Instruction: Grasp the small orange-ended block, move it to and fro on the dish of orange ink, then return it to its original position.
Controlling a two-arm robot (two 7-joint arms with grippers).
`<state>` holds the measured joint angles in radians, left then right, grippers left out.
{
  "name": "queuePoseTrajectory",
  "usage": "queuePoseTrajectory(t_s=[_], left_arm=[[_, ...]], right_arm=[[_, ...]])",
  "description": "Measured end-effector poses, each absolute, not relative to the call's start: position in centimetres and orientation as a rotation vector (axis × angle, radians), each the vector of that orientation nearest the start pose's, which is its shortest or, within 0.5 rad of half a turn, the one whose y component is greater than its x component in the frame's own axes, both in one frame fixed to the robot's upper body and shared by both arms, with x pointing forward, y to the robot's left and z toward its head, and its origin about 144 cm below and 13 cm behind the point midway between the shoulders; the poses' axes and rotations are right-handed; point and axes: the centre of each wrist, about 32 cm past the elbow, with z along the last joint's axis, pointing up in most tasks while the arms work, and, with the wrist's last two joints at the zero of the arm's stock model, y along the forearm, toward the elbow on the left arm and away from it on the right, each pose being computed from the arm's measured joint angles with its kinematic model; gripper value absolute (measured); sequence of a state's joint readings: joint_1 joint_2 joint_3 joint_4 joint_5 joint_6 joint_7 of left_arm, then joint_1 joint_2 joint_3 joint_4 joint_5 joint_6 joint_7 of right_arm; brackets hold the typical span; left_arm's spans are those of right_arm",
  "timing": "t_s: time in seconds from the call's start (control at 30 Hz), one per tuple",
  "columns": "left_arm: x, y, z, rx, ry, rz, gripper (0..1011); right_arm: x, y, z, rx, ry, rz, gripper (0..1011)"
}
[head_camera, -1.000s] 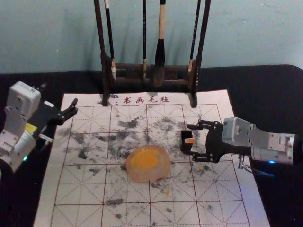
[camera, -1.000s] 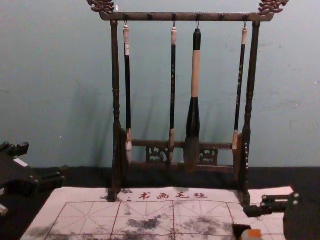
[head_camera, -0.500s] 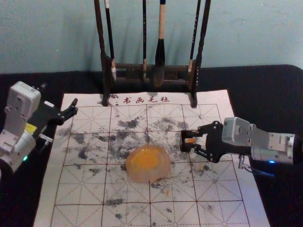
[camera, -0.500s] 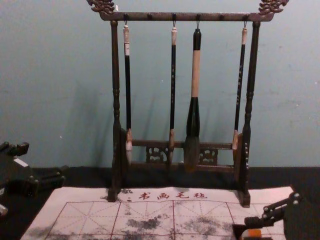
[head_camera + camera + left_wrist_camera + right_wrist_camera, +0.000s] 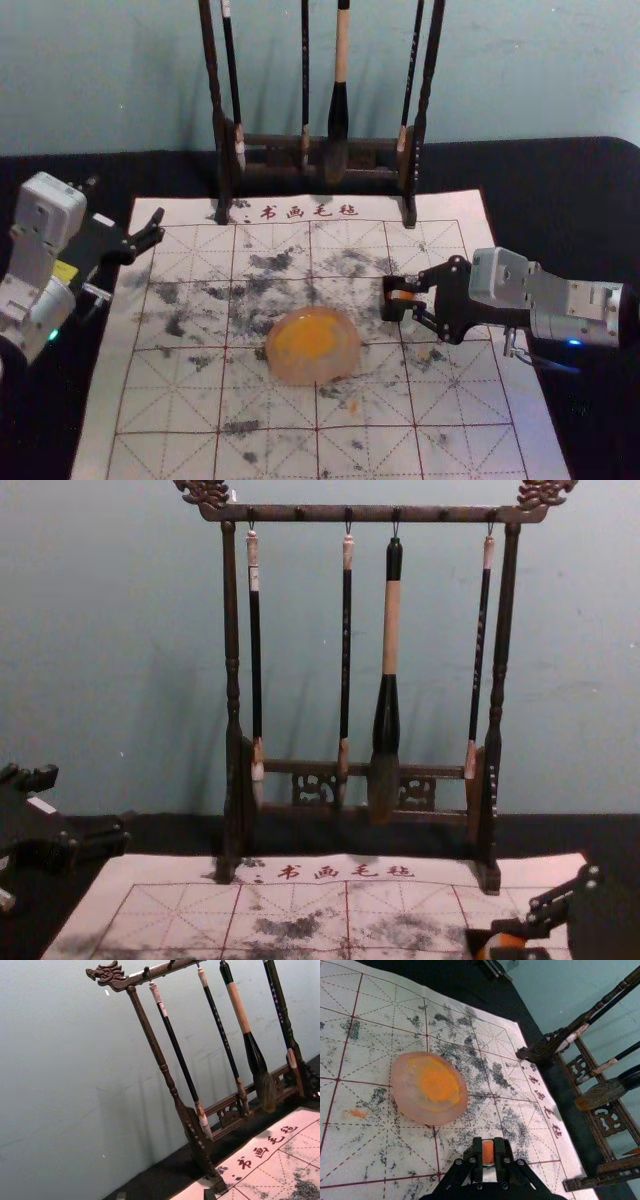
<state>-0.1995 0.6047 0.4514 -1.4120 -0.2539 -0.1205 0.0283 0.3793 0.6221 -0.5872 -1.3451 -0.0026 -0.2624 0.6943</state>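
In the head view, the mat (image 5: 175,400) is lying low and wide, with the rack (image 5: 270,141) standing on top. The left gripper (image 5: 88,806) is waiting wide open, chest view's lower left. Right of the head view's middle, the right gripper (image 5: 400,297) is reaching toward the dish (image 5: 342,362) and pinching the block (image 5: 488,1150).

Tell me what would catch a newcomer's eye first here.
Probably the tall, dark carved wooden rack, hung with calligraphy brushes, at the far edge of the white gridded mat. Then, near the mat's middle, the round translucent pinkish dish with its bright orange ink. To the dish's right, the small orange-ended block sits pinched in the black right end effector.
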Motion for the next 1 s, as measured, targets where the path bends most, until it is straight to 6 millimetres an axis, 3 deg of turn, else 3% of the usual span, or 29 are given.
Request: queuePoseTrajectory(t_s=[0.4,1.0], left_arm=[[48.9,31.0,114.0,0.304,-0.285,1.248,1001],[48.9,31.0,114.0,0.304,-0.285,1.248,1001]], right_arm=[[52.7,-29.8,117.1,-0.53,-0.484,-0.386,132],[52.9,-30.5,119.8,-0.482,-0.428,-0.395,132]])
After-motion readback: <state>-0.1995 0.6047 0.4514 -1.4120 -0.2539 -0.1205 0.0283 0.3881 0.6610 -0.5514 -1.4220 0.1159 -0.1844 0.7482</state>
